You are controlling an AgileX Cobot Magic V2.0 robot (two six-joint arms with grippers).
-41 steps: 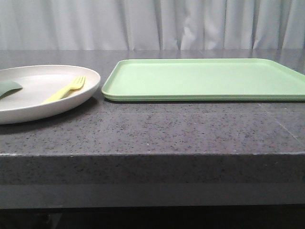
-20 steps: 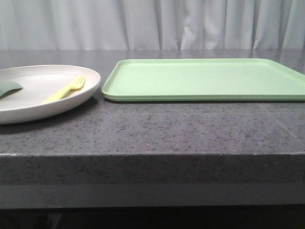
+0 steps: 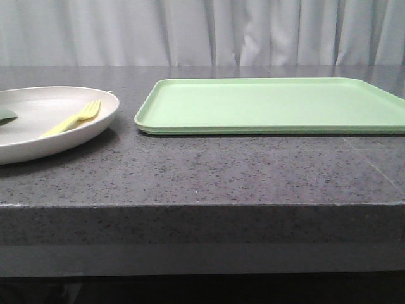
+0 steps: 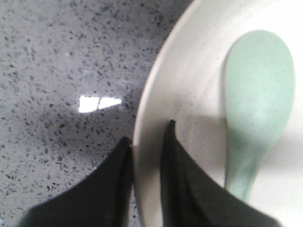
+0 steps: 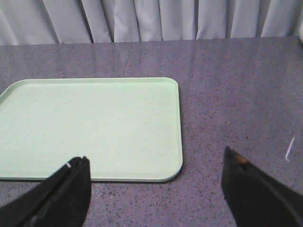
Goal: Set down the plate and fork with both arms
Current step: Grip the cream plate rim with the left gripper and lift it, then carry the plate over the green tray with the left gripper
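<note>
Grey pleated curtains hang behind a dark speckled stone countertop. At its left edge sits the plate, cream-white, with the fork lying inside it, tines pointing away from the camera. A pale green spoon also rests in the plate, bowl up.

From the left wrist, the left gripper reaches low over the table — its two black fingers are closed on the plate's rim, one finger inside the dish, the other outside over the stone. The spoon lies just beside the inner finger, not touching it.

Seen from the right wrist, the right gripper hangs above the countertop with its fingers spread wide and nothing between them. Beyond the fingertips lies the light green rectangular tray — its near corner sits between the two fingers.
</note>
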